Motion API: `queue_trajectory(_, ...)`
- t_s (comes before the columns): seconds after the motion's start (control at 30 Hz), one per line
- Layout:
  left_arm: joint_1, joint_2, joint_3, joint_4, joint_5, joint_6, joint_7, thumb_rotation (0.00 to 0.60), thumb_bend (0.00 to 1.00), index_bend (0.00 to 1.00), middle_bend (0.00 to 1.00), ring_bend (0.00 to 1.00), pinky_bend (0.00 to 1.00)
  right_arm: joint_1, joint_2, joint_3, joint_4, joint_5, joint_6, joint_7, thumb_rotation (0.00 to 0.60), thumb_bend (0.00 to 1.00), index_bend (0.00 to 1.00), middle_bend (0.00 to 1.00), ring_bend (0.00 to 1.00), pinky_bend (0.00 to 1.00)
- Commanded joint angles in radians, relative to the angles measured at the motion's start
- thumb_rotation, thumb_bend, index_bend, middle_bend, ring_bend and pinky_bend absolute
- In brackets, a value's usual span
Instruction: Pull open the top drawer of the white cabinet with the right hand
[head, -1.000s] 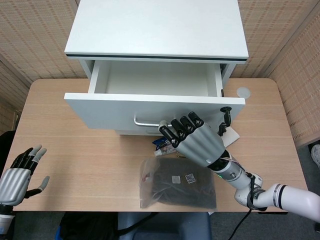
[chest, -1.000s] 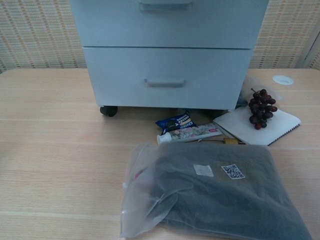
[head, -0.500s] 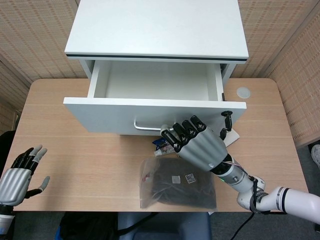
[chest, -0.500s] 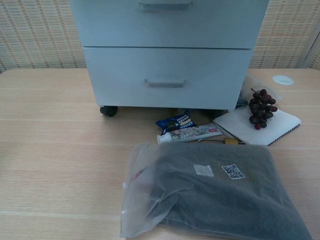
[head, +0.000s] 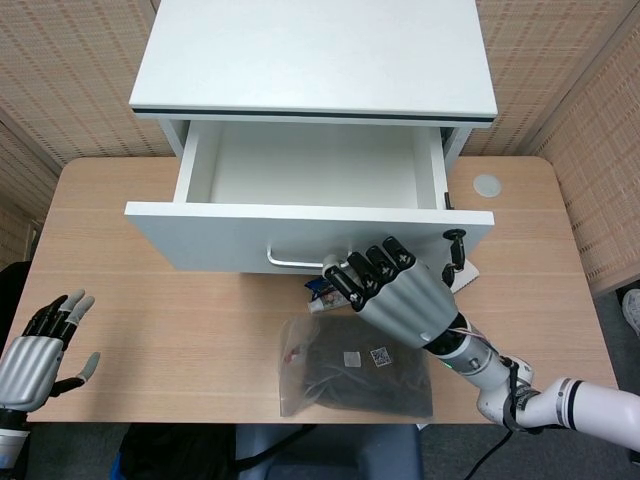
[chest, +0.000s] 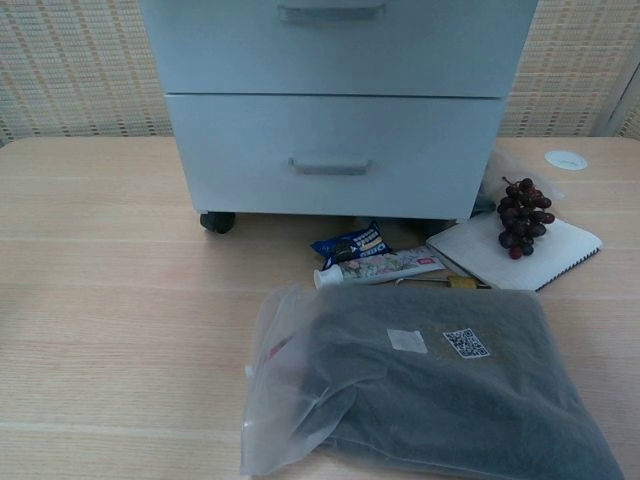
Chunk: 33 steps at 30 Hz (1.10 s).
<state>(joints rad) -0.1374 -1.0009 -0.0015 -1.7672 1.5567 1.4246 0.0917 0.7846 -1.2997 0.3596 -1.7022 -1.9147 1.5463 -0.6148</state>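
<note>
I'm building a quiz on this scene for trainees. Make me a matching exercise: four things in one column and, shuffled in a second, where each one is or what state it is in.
Things:
1. top drawer
2. grapes
3. left hand
4. toothpaste tube

Places or states:
A. lying on the white notebook
B. pulled out, nothing visible inside
C. lying in front of the cabinet, next to a blue packet
D. near the table's near-left corner, fingers apart, holding nothing

Pairs: 1-B, 2-A, 3-D, 4-C
</note>
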Motion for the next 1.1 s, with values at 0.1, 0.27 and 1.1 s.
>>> queue_trajectory(0.1,-0.001,0.0,0.0,0.0,0.001,-0.002,0.0,0.6,0.38,0.06,0.0,0.03,0.11,-0.009,0.003,0.0,-0.005,0.0,0.002,0.004,0.6,0.23,0.41,0.91,0.97,1.0)
queue_trajectory(0.27,-0.003,-0.001,0.0,0.0,0.001,-0.003,0.002,0.6,0.38,0.06,0.0,0.03,0.11,-0.015,0.006,0.001,-0.006,-0.007,0.007,0.015,0.6,0.19,0.36,0.91,0.97,1.0)
queue_trajectory(1.1,-0.002,0.0,0.001,-0.005,0.002,-0.001,0.006,0.6,0.38,0.06,0.0,0.03,0.11,-0.094,0.041,-0.049,-0.063,-0.087,0.06,0.069,0.6,0.16,0.29,0.91,0.97,1.0)
